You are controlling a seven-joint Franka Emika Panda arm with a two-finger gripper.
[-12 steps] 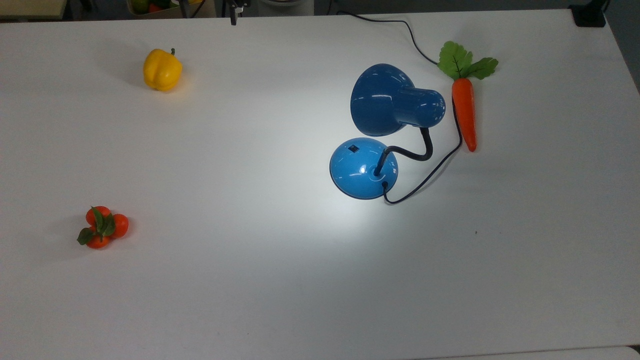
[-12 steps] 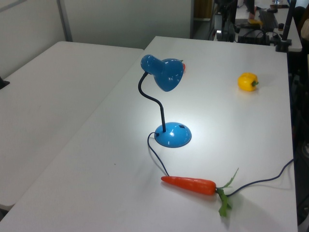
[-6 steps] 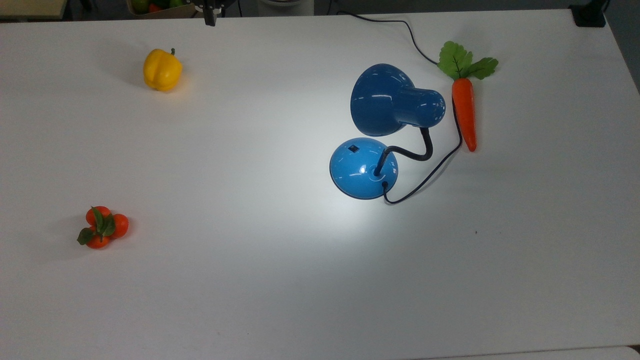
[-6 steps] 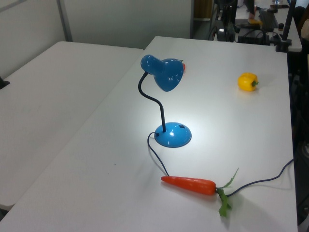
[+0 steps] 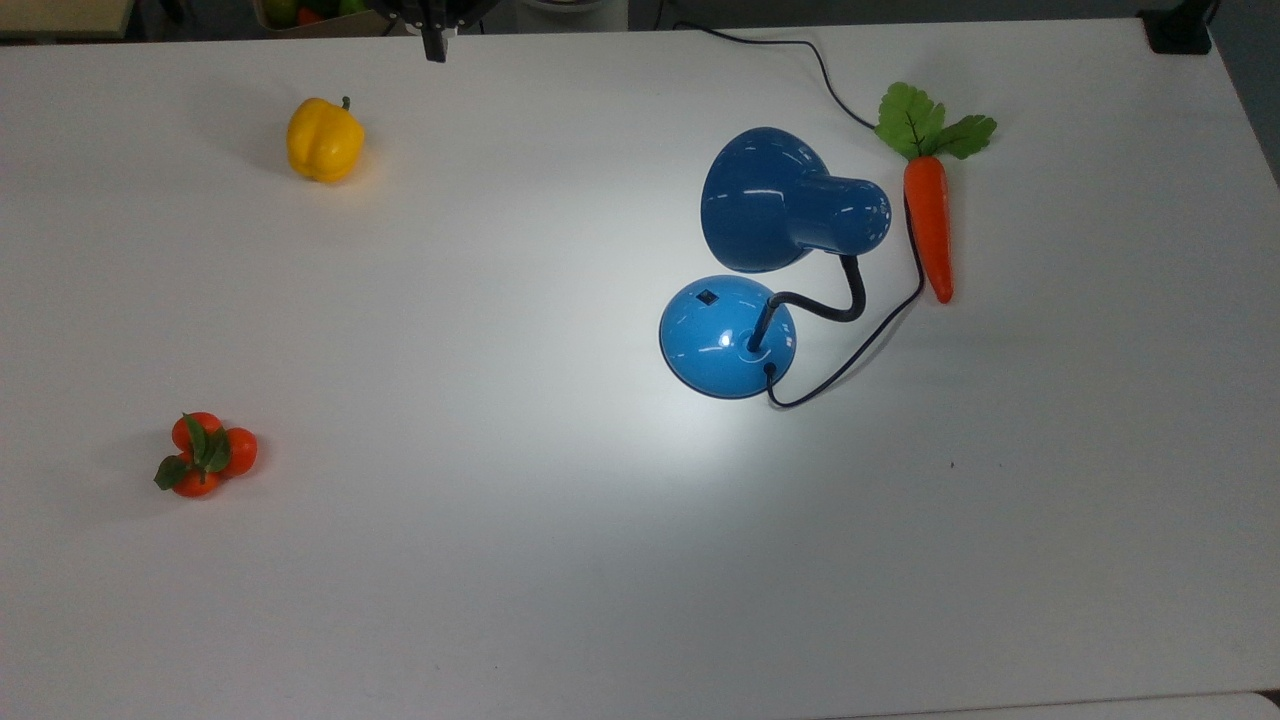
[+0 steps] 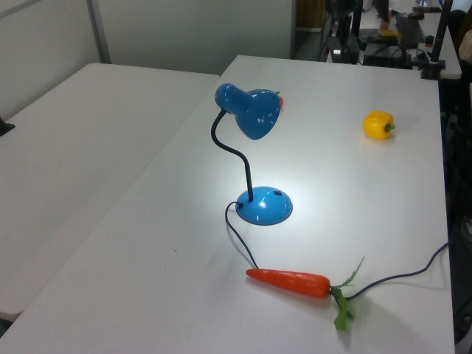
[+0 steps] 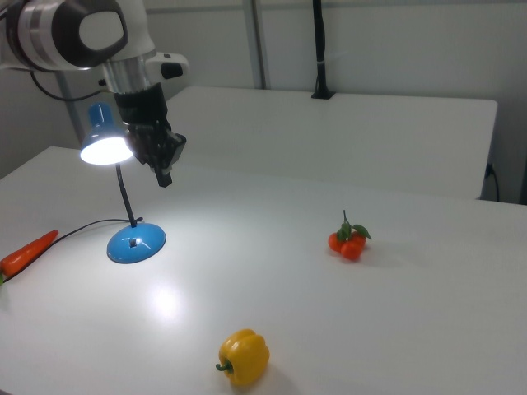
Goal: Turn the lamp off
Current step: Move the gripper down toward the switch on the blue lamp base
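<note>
The lamp (image 5: 728, 335) is lit, standing on the white table (image 5: 500, 560) with its shade (image 7: 105, 140) glowing over the base, and a carrot (image 5: 929, 225) lies just beside its cord. The gripper (image 7: 164, 177) hangs in the air well above the table, fingers apparently pressed together. A yellow pepper (image 5: 324, 139) and tangerines (image 5: 205, 455) sit well apart from the lamp.

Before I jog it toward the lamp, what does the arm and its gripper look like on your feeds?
In the right view the arm is a rounded white body with a dark grey disc cap on the joint and a metallic silver wrist collar. A black cable loops behind it. Below hangs the black gripper, boxy and tapering downward. In the top view its dark tip pokes in at the top edge.
</note>
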